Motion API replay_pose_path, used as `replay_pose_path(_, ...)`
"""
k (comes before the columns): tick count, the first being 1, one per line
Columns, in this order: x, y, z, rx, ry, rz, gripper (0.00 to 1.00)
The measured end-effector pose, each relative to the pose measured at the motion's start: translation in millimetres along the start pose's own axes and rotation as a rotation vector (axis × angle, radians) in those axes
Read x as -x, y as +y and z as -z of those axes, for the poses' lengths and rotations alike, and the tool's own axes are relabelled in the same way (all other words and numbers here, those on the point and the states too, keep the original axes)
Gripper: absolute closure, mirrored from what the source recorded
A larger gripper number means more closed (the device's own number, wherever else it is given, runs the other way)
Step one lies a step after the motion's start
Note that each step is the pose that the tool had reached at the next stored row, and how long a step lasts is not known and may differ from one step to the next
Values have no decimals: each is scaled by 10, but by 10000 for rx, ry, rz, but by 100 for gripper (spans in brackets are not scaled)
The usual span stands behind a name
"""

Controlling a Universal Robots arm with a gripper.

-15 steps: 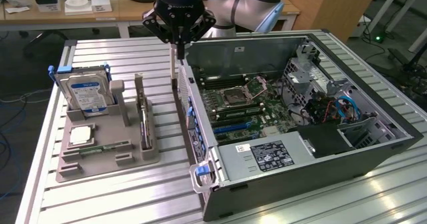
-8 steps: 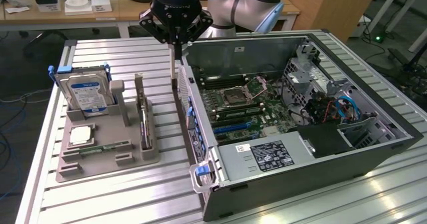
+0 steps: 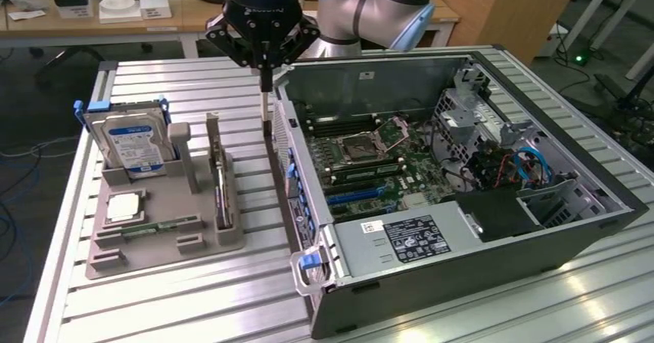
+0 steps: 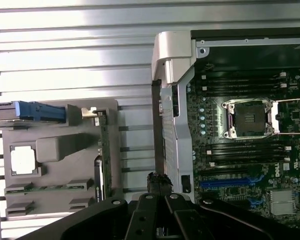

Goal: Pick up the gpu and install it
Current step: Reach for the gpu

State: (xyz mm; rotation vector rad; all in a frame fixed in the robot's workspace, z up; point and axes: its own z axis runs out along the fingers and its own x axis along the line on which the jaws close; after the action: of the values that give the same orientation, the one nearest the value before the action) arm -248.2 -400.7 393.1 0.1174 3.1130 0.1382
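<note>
The gpu [image 3: 217, 176] stood on edge in a slot of the grey tray [image 3: 164, 245], on the side nearest the computer case [image 3: 449, 278]. The gripper [image 3: 268, 86] hung just beyond that side of the tray, fingers together and empty. The card looked stiff, light and fragile, and its bare upper edge seemed the safest hold.

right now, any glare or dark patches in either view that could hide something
Exterior view: light glares off the table slats at the exterior view's right, and the computer case is dim inside. Wrist view: the slats are unevenly lit, the gripper is a dark mass, and the gpu reads as a thin dim strip in its tray.
</note>
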Motion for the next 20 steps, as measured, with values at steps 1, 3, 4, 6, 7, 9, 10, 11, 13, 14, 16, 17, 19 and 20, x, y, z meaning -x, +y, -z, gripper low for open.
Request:
replay_pose_path(1, -12, -1, 0, -1, 0, 0, 90)
replay_pose_path(3, -33, -3, 1, -1, 0, 0, 90)
replay_pose_path(4, -44, -4, 1, 0, 0, 0, 90)
replay_pose_path(6, -65, -6, 2, 0, 0, 0, 90)
replay_pose_path(7, -76, -7, 2, 0, 0, 0, 90)
replay_pose_path(9, -95, -10, 3, -1, 0, -1, 90)
replay_pose_path(10, -103, -11, 3, -1, 0, -1, 90)
replay_pose_path(11, -112, -12, 3, 0, 0, -1, 90)
replay_pose_path(13, -129, -13, 4, -1, 0, -1, 90)
replay_pose_path(14, -138, -14, 4, -1, 0, 0, 90)
replay_pose_path(16, -154, -16, 4, -1, 0, -1, 90)
replay_pose_path(17, -163, -17, 5, -1, 0, -1, 90)
replay_pose_path(19, -177, -18, 5, 0, 0, -1, 90)
replay_pose_path(20, -185, -19, 6, -1, 1, -1, 90)
